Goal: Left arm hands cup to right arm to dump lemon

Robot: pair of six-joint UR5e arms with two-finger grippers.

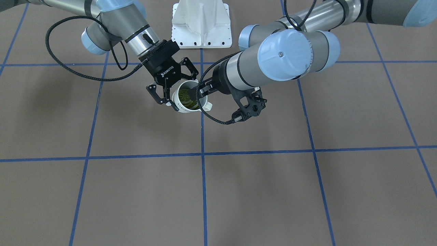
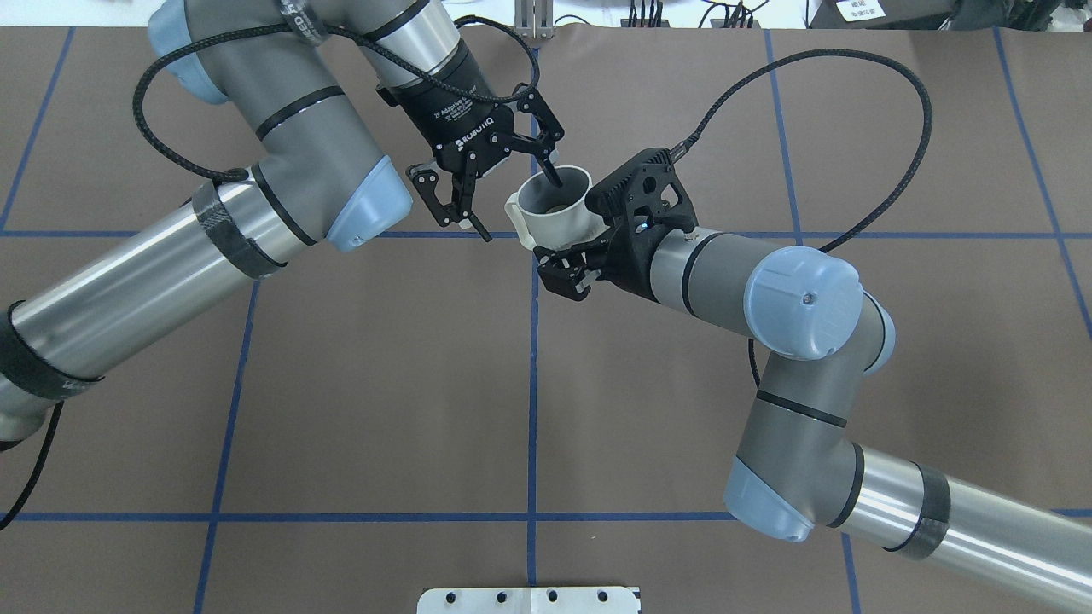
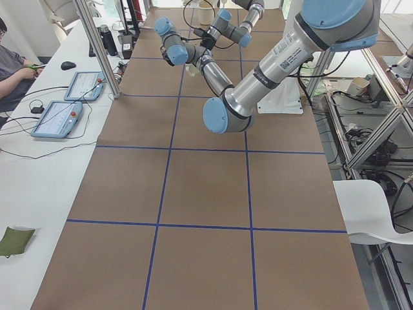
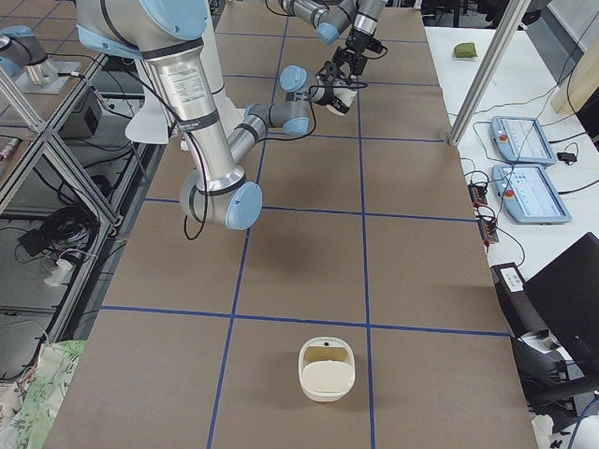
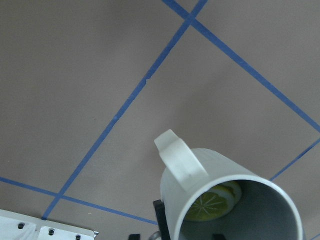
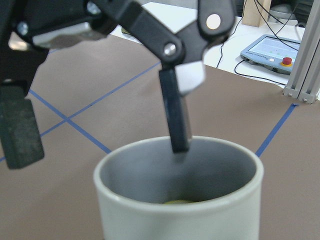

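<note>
The off-white cup hangs above the table's middle, mouth up. My right gripper is shut on the cup's lower body, on the side away from the handle. In the front view its fingers clasp the cup. The lemon lies in the cup's bottom, and the left wrist view shows the lemon inside the cup. My left gripper is open and astride the handle-side wall. One of its fingers dips inside the cup; the other stands well clear of the wall.
The white robot base plate is just behind the hand-over spot. A white basket stands on the table near the robot's right end. Blue tape lines cross the brown tabletop. Tablets and a seated person are on the operators' side.
</note>
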